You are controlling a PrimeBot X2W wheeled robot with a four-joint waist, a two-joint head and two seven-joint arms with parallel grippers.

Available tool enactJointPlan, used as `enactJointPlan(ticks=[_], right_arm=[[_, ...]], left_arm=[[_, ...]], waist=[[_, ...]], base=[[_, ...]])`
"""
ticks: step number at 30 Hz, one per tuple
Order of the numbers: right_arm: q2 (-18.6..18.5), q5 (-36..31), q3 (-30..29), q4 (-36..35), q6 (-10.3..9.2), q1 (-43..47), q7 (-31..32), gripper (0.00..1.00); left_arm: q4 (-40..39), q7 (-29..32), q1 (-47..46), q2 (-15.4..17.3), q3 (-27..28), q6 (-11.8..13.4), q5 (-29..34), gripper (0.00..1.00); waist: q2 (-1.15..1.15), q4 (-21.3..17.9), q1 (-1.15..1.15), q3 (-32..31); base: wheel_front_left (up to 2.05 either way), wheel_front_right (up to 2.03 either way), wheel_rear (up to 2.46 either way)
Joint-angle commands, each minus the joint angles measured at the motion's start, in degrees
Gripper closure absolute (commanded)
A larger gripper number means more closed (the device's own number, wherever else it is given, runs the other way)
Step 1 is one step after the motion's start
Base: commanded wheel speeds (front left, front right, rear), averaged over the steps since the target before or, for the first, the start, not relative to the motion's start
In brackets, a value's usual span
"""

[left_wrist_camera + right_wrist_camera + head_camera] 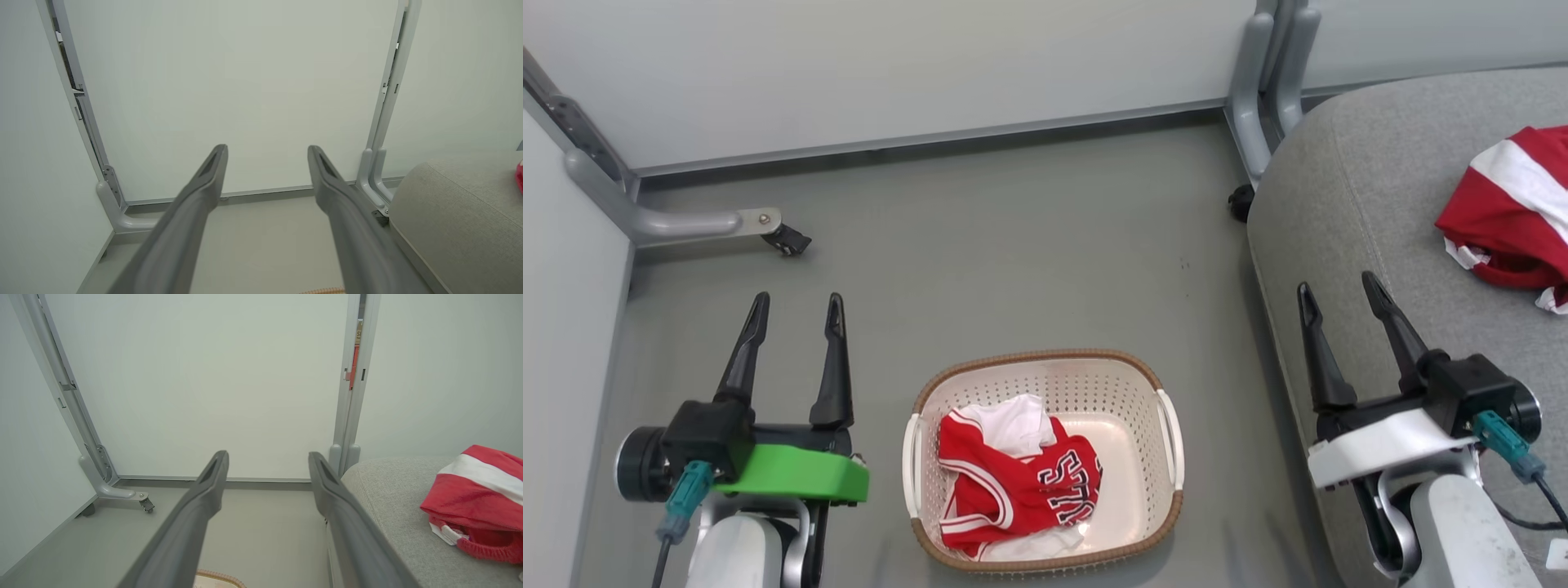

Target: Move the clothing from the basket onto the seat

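A cream perforated basket (1131, 392) with a brown rim stands on the floor between my arms. In it lies a crumpled red jersey (1013, 482) with white piping and lettering. A red garment with broad white stripes (1511, 204) rests on the grey seat (1347, 204) at the right; the right wrist view also shows this striped garment (478, 494) on the seat (388, 490). My left gripper (796, 306) is open and empty, left of the basket. My right gripper (1339, 290) is open and empty above the seat's left edge. Both grippers (267, 151) (267, 457) point at the wall.
White partition panels (890, 65) close off the back and left, carried on grey metal feet with castors (788, 239) (1241, 202). Grey floor (1013, 245) lies open between the basket and the wall. The basket's rim (220, 575) peeks in at the bottom of the right wrist view.
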Motion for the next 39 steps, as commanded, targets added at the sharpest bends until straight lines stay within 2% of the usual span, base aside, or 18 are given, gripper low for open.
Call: enactJointPlan(ticks=[1, 16, 39], right_arm=[[-0.17, 0.65, 0.13, -0.56, -0.04, 1.69, -0.14, 0.0], [-0.16, 2.69, 2.12, -2.31, -0.04, 7.75, -0.14, 0.0], [-0.16, 2.93, 3.53, -1.07, -0.04, 7.43, -0.14, 0.0]], left_arm=[[-0.43, 0.04, 1.3, -0.06, 0.72, 0.18, 0.36, 0.0], [-0.07, 0.03, 4.91, -0.31, 2.74, 0.17, 1.45, 0.0], [1.6, 0.04, 4.59, -0.35, 3.2, 0.12, 2.29, 0.0]], waist=[[0.0, 0.34, 0.0, -1.15], [0.0, 1.05, 0.0, -4.44], [0.0, 1.17, 0.0, -4.2]], base=[[0.0, 0.0, 0.0], [0.0, 0.0, 0.0], [0.0, 0.0, 0.0]])
